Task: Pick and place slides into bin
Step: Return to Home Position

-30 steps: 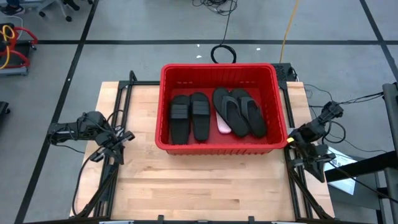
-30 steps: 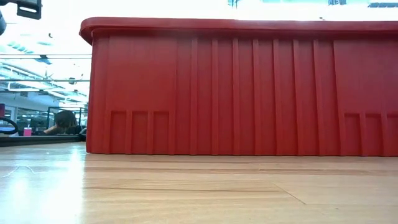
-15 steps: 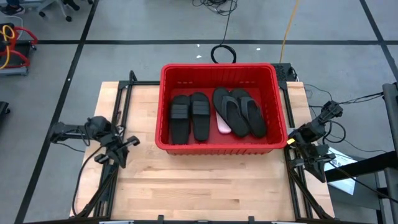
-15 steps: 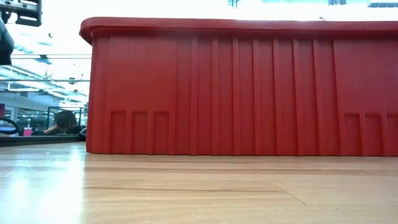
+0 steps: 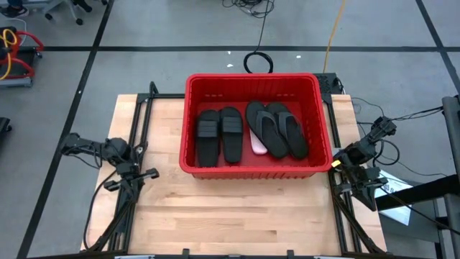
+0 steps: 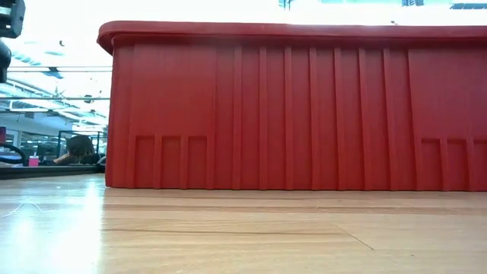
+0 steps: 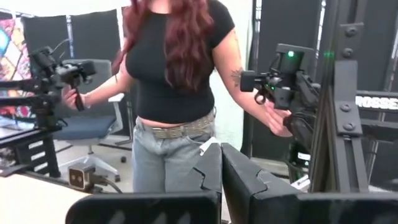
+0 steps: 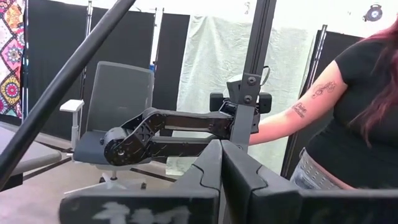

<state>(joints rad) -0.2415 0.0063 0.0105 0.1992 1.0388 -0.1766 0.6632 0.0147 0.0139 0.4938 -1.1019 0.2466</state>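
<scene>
The red bin [image 5: 251, 167] stands on the far middle of the wooden table; its near wall [image 6: 289, 106] fills the low view. Inside lie slides: two black wide-strap ones [image 5: 219, 135] at the left, two black flip-flops [image 5: 277, 129] at the right, and a pale pink one [image 5: 259, 147] partly hidden under the flip-flops. My left gripper [image 5: 149, 173] is shut with nothing in it, at the table's left edge, clear of the bin; its fingers [image 7: 211, 168] meet. My right gripper [image 5: 338, 162] is shut and holds nothing, by the bin's near right corner; its fingers [image 8: 211, 165] also meet.
Bare wood lies between the bin and the near edge [image 5: 237, 216]. Dark frame rails [image 5: 133, 208] run along the table's left and right sides. A person [image 7: 174, 68] stands off the table's near side holding two control handles. A cable coil [image 5: 257, 63] lies on the floor behind the bin.
My left gripper has swung toward the table's near edge and sunk a little, staying shut with nothing in it. The bin and the slides have not moved.
</scene>
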